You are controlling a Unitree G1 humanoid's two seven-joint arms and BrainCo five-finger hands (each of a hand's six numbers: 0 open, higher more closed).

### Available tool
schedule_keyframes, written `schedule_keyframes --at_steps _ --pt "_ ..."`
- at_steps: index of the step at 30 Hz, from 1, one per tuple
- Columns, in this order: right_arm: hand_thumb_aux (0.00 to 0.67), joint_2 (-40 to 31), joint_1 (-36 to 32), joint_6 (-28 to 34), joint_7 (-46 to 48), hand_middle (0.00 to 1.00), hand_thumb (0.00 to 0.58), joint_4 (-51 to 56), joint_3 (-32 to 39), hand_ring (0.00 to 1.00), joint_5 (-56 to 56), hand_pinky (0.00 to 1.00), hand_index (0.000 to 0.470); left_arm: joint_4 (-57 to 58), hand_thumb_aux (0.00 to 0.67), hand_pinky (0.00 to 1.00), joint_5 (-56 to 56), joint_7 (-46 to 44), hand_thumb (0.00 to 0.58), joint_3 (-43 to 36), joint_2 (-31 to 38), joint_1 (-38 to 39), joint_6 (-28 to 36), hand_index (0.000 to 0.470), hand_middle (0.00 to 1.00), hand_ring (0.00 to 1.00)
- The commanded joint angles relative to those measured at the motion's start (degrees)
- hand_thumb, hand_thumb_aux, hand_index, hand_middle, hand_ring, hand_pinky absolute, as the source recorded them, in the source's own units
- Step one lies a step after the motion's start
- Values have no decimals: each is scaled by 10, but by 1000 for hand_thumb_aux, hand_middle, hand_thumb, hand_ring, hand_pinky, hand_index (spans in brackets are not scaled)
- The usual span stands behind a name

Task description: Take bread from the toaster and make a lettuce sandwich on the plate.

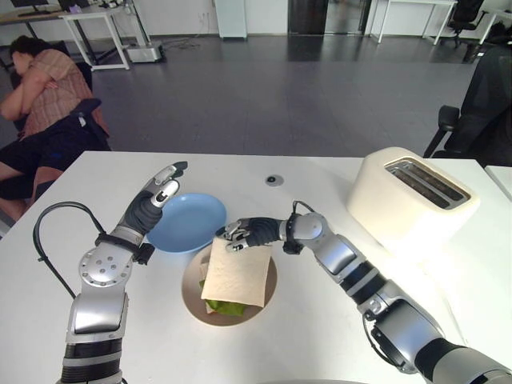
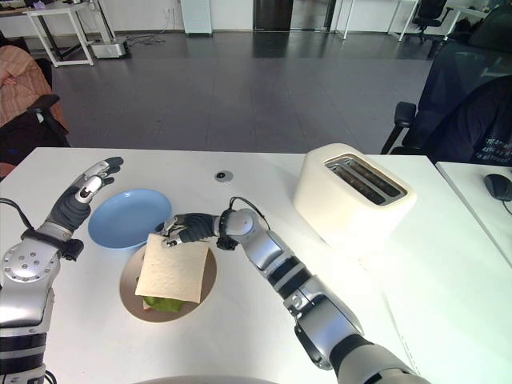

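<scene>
A pale slice of bread (image 1: 238, 274) lies on top of green lettuce (image 1: 226, 308) on a tan plate (image 1: 191, 298) in front of me. My right hand (image 1: 246, 233) is moving just above the far top edge of that slice, its fingers spread. My left hand (image 1: 158, 194) hovers with fingers spread over the left rim of a blue plate (image 1: 188, 222). A cream toaster (image 1: 412, 197) stands at the right of the white table, its slots looking dark.
A small round grommet (image 1: 274, 180) sits in the table behind the plates. A black cable (image 1: 48, 240) loops by my left arm. A second table edge with a mouse (image 2: 498, 186) lies far right.
</scene>
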Motion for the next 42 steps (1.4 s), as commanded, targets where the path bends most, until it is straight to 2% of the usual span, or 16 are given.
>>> schedule_keyframes --at_steps 1,9,11,15,18,21,24,27,32,35,42 --pt "670 22 -34 -36 0 0 580 59 8 0 -26 0 470 -8 0 0 3 3 0 -4 -2 5 6 0 0 0" --pt "670 54 -51 -81 -11 0 580 129 13 0 -56 0 470 -25 0 0 -3 -16 0 -24 -2 13 8 0 0 0" --pt "670 60 -54 -96 -23 0 580 157 14 0 -67 0 470 -50 0 0 -41 -52 0 -38 -4 21 3 0 0 0" --pt "670 72 -56 -121 -39 0 580 212 10 0 -81 0 470 -117 0 0 -149 -167 0 -68 4 52 -55 0 0 0" --pt "670 77 -64 -137 -47 0 580 257 3 0 -84 0 470 -143 0 0 -224 -224 0 -61 7 68 -82 0 0 0" --pt "670 82 -71 -152 -51 0 580 291 -2 0 -86 0 470 -169 0 0 -300 -282 0 -55 21 92 -81 0 0 0" --pt "670 86 -75 -162 -52 0 580 313 -8 0 -85 0 470 -184 0 0 -343 -358 0 -60 64 142 -56 0 0 0" --pt "670 88 -77 -167 -50 0 580 323 -15 0 -84 0 470 -173 0 0 -335 -404 0 -67 101 181 -42 0 0 0" --pt "670 88 -76 -173 -48 0 580 329 -22 0 -84 0 470 -120 0 0 -280 -420 0 -77 112 188 -60 0 0 0" --pt "670 90 -75 -173 -43 0 580 326 -25 0 -81 0 470 -68 0 0 -197 -395 0 -95 94 165 -122 0 0 0" --pt "670 90 -68 -171 -32 0 580 321 -28 0 -81 0 470 -1 0 0 -118 -346 0 -128 45 111 -233 0 0 0"
